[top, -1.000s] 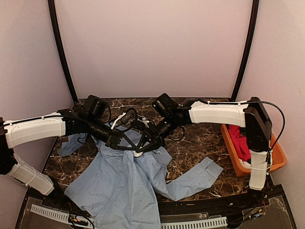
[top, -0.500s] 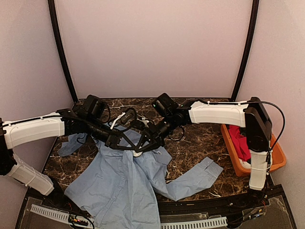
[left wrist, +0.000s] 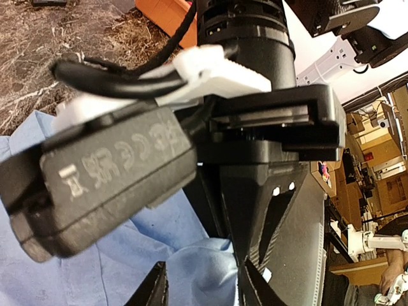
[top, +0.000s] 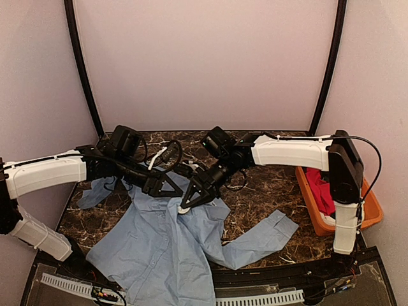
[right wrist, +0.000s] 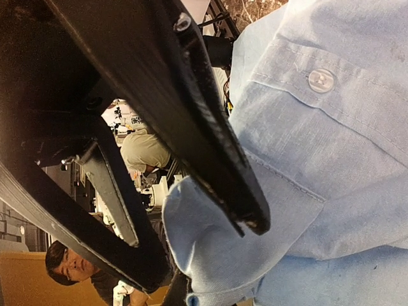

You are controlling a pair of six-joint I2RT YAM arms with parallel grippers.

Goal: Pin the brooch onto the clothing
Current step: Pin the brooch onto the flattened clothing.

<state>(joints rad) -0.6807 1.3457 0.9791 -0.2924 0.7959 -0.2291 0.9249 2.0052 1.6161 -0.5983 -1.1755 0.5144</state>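
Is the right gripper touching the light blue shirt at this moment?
Touching. The top view shows it: a fold of the light blue shirt is pinched inside the right gripper, between its closed jaws.

The shirt (top: pixel 166 242) lay spread on the counter (top: pixel 268 191), left of centre, and reached the near edge, with one sleeve stretched out to the right. The left pincer (top: pixel 173 189) and the right pincer (top: pixel 186 205) met side by side over its far end. A bin (top: pixel 308 199) holding another garment (top: pixel 322 190) stood at the right edge, apart from the sleeve.
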